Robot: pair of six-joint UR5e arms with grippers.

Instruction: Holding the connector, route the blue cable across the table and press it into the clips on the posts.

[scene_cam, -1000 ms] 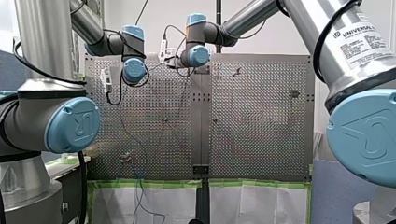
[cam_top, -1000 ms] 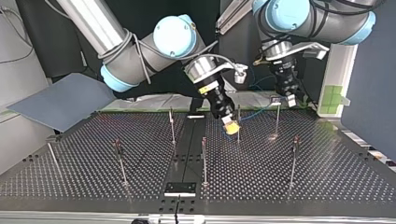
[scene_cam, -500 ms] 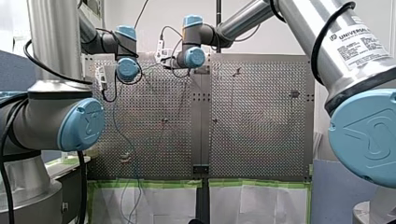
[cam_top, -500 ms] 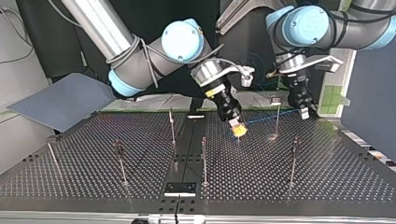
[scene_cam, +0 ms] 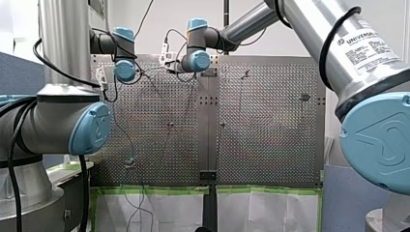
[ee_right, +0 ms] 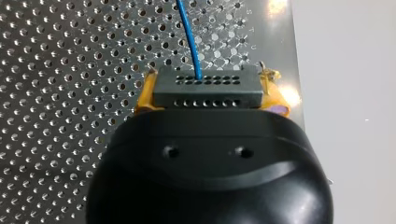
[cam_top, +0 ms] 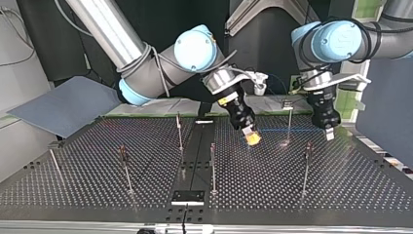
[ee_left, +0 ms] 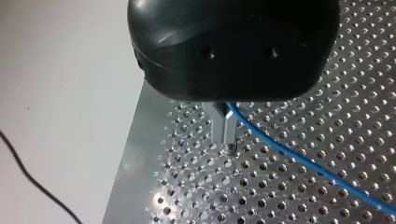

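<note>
The connector [ee_right: 205,84], a dark block with rows of small holes, is clamped between the yellow pads [ee_right: 145,93] of my right gripper [ee_right: 211,95]. The blue cable [ee_right: 189,35] leaves the connector's far face and runs ahead over the perforated table [ee_right: 70,70].

In the top view this gripper hangs just right of centre, close above the table. From there the cable stretches level toward the right, crossing a thin post [cam_top: 289,122], to my left gripper [cam_top: 329,132] at the frame's right. In the left wrist view that gripper's metal fingers [ee_left: 217,128] are pressed together on the cable, tips just above the table.

At the front view's upper right, the label [scene_cam: 372,43] on my right arm [scene_cam: 319,29] reads "UNIVERSAL ROBOTS". The finer print beneath is too small to read.
</note>
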